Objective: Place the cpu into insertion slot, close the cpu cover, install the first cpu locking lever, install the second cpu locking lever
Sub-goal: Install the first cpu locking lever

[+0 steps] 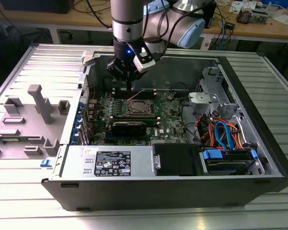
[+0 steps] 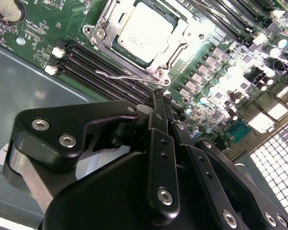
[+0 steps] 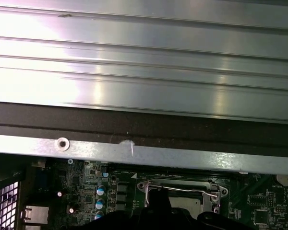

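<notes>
The cpu lies with its silver top up in the insertion slot on the green motherboard. The cpu cover is down around it as a metal frame. One thin wire locking lever lies loose along the socket's edge beside the memory slots; in the exterior view a lever slants up behind the socket. My gripper hovers just off that socket edge, fingers together with nothing between them. In the exterior view the gripper hangs just behind the socket. The first wrist view shows the socket with a lever wire across it.
The motherboard sits deep in an open computer case with tall walls. A black card lies in front of the socket. Drive cages and orange and blue cables fill the exterior view's right. The power supply lines the front. Grey fixtures stand outside.
</notes>
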`<action>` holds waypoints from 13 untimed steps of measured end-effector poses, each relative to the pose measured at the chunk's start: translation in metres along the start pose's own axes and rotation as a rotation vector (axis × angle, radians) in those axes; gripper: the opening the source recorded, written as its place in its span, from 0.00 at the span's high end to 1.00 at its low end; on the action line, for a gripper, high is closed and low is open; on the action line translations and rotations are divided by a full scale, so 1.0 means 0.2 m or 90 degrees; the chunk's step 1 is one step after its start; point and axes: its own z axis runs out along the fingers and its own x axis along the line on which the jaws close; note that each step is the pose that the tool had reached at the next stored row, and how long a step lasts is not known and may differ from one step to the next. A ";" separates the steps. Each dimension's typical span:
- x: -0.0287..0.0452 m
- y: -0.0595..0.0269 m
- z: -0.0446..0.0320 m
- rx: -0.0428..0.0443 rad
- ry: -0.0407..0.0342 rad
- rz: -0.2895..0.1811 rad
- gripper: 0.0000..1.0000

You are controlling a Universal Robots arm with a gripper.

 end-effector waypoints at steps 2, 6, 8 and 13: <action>-0.002 0.000 0.001 0.0000 0.0000 0.000 0.89; -0.002 0.000 0.001 0.0000 0.0000 0.000 0.89; -0.002 0.000 0.001 0.0000 0.0000 0.000 0.89; -0.005 0.001 0.003 0.0001 0.0000 0.000 0.89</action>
